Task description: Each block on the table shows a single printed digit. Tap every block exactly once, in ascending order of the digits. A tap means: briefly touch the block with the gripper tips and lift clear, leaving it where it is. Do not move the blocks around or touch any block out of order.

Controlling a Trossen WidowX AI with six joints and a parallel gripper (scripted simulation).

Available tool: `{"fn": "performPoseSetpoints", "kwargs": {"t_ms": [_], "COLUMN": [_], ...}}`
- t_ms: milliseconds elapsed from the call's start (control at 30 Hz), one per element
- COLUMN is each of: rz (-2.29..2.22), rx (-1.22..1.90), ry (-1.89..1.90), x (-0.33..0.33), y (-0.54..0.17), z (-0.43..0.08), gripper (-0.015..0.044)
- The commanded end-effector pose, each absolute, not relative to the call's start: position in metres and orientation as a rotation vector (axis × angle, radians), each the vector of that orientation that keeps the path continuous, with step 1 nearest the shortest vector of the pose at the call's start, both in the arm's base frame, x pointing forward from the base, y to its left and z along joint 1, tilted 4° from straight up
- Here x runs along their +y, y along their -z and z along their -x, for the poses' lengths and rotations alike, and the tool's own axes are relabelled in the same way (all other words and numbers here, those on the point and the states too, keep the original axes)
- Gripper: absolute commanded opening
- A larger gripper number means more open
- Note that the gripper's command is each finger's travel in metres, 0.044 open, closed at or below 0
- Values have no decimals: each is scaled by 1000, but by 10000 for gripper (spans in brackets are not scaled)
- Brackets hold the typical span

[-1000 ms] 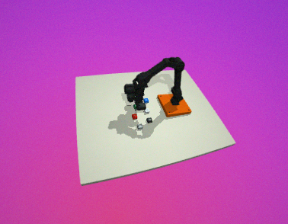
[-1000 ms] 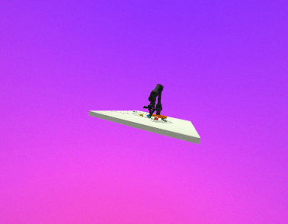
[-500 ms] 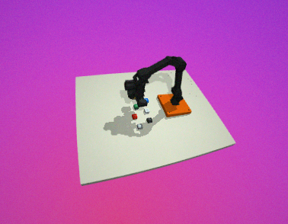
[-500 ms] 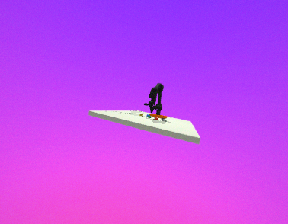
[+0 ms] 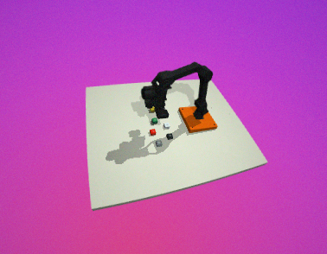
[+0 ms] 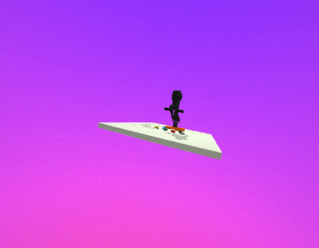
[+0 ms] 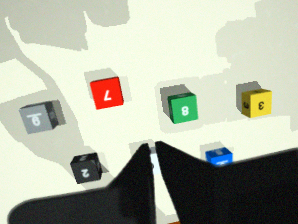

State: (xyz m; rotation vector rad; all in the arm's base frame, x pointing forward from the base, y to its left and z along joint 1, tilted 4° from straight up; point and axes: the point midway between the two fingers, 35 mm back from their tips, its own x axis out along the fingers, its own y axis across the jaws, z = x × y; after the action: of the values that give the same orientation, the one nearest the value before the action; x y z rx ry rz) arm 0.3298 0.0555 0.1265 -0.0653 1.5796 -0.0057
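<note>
My gripper [image 5: 163, 115] [image 7: 152, 148] is shut and empty, above the table. In the wrist view its tips overlap the white block [image 7: 155, 163] [image 5: 167, 125], whose digit is mostly hidden. The black block [image 7: 86, 169] [image 5: 169, 136] shows 2, the yellow block [image 7: 258, 104] [image 5: 152, 110] 3, the red block [image 7: 107, 94] [image 5: 152, 132] 7 and the green block [image 7: 184, 109] [image 5: 154, 121] 8. The grey block [image 7: 36, 119] [image 5: 158, 143] shows a barred digit, seemingly an upside-down 6. The blue block [image 7: 219, 155] is partly behind a finger, its digit unclear.
The blocks stand apart on the pale table [image 5: 119, 181] [image 6: 133, 130]. The arm's orange base plate [image 5: 201, 125] [image 6: 180, 129] lies beside them. Shadows of the arm fall across the table.
</note>
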Motion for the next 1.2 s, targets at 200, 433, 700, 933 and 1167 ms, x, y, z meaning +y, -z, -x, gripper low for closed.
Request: {"fn": "performPoseSetpoints", "kwargs": {"t_ms": [200, 433, 700, 933, 1167], "rz": [65, 65, 65, 65, 65], "rx": [1581, 1581, 1581, 1581, 1581], "ry": [-18, -19, -18, -18, -18], "x": [176, 177, 175, 175, 174], "y": [-125, -116, -44, -43, -32], "z": [-330, -331, -329, -329, -329], "gripper": [20, 20, 20, 20, 20]}}
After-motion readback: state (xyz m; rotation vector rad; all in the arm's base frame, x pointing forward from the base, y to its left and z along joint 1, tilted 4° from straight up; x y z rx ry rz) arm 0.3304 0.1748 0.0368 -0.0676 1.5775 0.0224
